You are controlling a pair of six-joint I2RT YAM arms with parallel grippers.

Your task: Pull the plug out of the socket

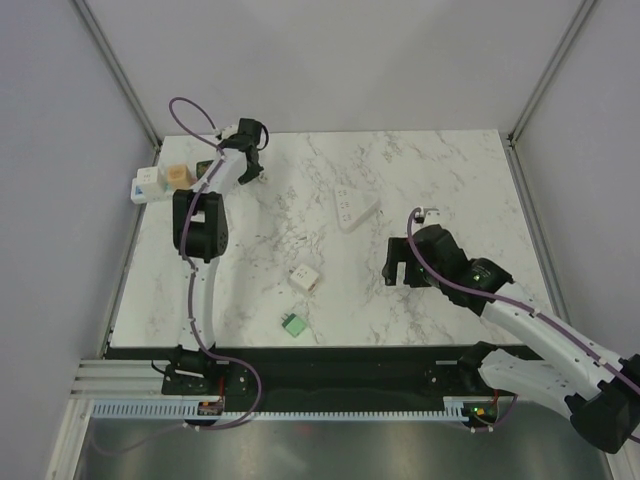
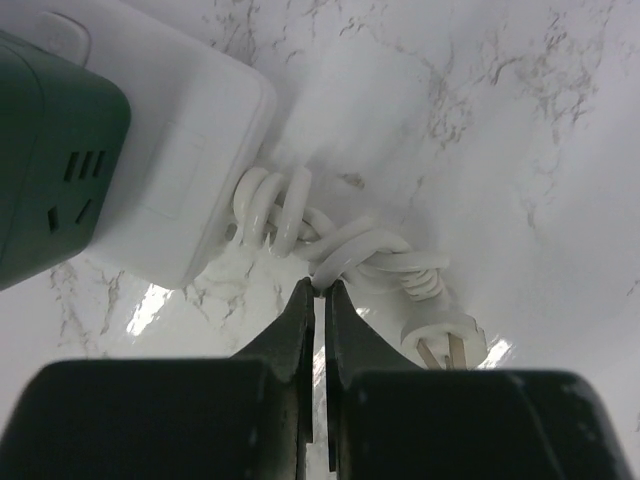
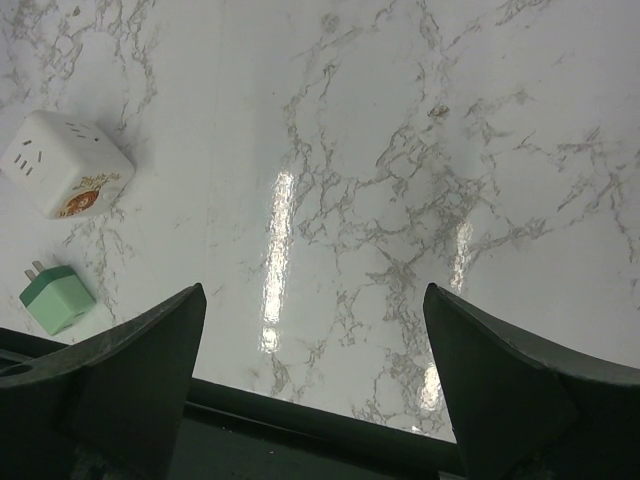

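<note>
One dark green block-shaped plastic plug (image 2: 50, 150) sits in the long white plastic power strip (image 2: 190, 140) at the marble table's (image 1: 450, 180) far left edge. I judge it rigid, smooth and friction-held, so I'd grip its flat sides while pinning the light strip. My left gripper (image 2: 320, 292) is closed, tips pinching the bundled white cord (image 2: 300, 215); only its wrist view shows that. The right gripper (image 3: 312, 300) gapes wide, empty; the overhead view alone shows both arms.
</note>
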